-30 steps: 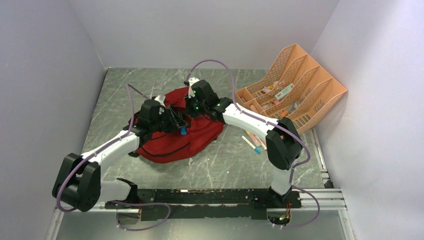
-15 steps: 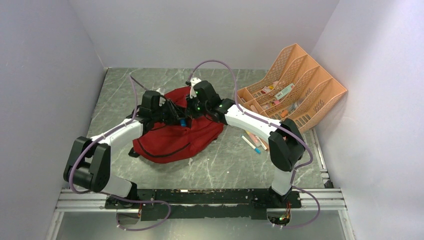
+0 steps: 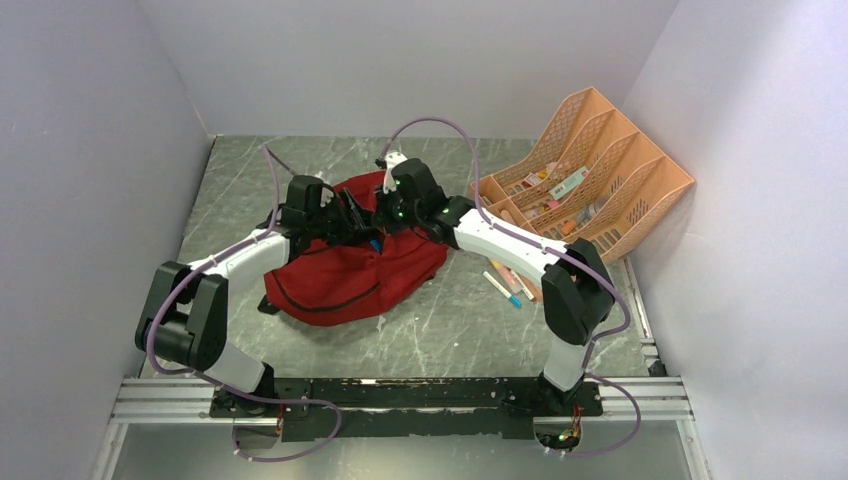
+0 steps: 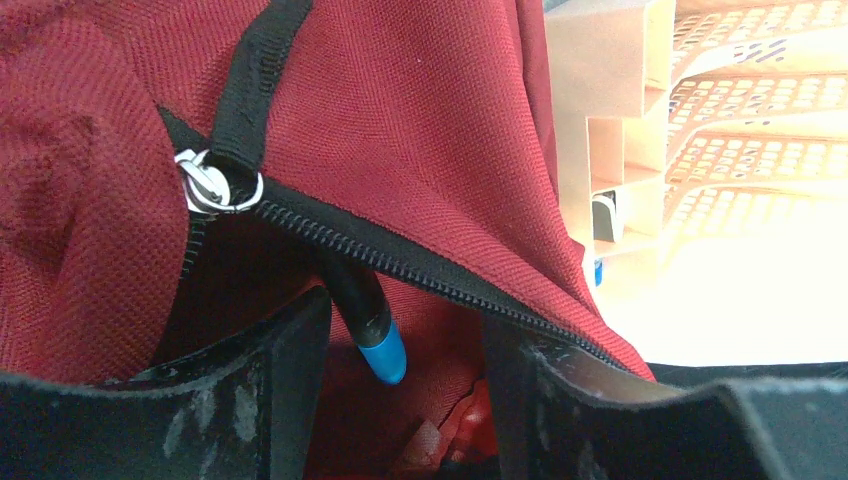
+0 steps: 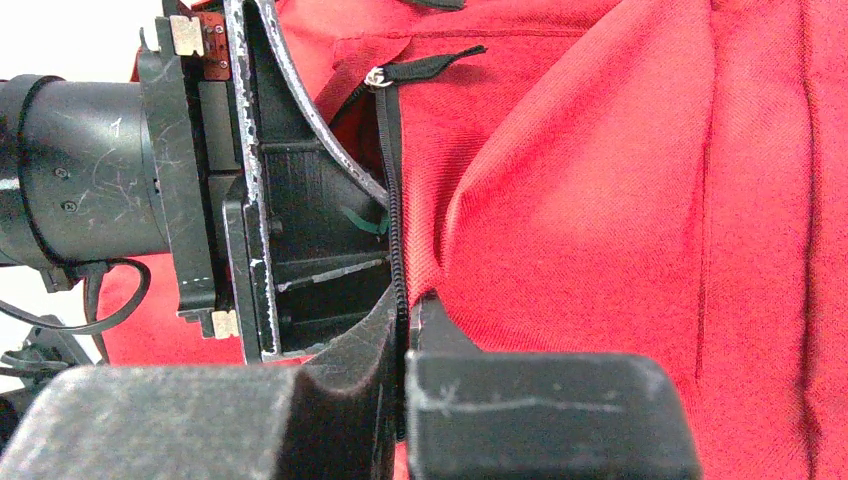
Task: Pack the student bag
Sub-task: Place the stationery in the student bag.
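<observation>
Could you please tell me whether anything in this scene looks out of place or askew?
Yes. A few pens lie loose on the table, in the gap between the student bag and the peach organiser. They are inside neither, scattered at slightly different angles, which looks odd beside the items sorted in the organiser.

One dark-red backpack (image 3: 340, 275) lies on the bench (image 3: 450, 330). One peach mesh desk organiser (image 3: 600, 160) stands at the right, with four slots as far as the top view shows; the small items in them are too many and too small to count. Two arms reach in, each with one tool: the left tool (image 3: 352, 215) and the right tool (image 3: 385, 205). One black marker with a blue cap (image 4: 372, 328) sits at the backpack's opening. At least two loose pens (image 3: 503, 283) lie beside the organiser.
</observation>
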You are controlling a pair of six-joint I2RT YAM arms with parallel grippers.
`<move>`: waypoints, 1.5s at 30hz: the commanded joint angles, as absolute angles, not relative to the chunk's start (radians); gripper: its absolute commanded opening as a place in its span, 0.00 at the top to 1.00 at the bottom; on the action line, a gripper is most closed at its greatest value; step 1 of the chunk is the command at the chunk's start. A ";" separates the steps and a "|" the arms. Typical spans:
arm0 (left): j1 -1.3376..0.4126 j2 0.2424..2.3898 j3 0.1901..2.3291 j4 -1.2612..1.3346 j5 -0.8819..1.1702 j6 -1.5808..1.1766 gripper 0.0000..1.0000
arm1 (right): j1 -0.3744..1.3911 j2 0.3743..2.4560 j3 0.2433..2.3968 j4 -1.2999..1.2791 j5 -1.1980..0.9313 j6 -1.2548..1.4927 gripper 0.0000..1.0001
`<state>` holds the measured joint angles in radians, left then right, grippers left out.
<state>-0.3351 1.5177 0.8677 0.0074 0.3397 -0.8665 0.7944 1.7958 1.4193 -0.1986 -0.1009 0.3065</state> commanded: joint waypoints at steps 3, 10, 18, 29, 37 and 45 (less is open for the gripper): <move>-0.330 1.475 0.908 0.016 0.347 -0.849 0.39 | 0.798 1.751 1.404 -0.160 -0.132 0.320 1.00; -0.330 1.378 0.874 -0.054 0.315 -0.812 0.66 | 0.798 1.758 1.405 -0.158 -0.132 0.319 1.00; -0.328 1.253 0.836 -0.186 0.240 -0.747 0.73 | 0.798 1.747 1.403 -0.148 -0.117 0.315 1.00; -0.328 0.983 0.779 -0.385 0.092 -0.647 0.68 | 0.798 1.746 1.404 -0.169 -0.128 0.308 0.77; -0.328 0.865 0.734 -0.500 -0.012 -0.617 0.64 | 0.799 1.562 1.299 -0.209 -0.112 0.319 0.60; -0.328 0.866 0.724 -0.471 -0.011 -0.615 0.62 | 0.770 1.275 1.031 -0.411 0.297 0.345 0.53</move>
<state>-0.3344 0.8608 0.7292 -0.4778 0.0029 -0.6285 0.7959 1.3643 1.1015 -0.2668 0.0566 0.3264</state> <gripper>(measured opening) 0.374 0.454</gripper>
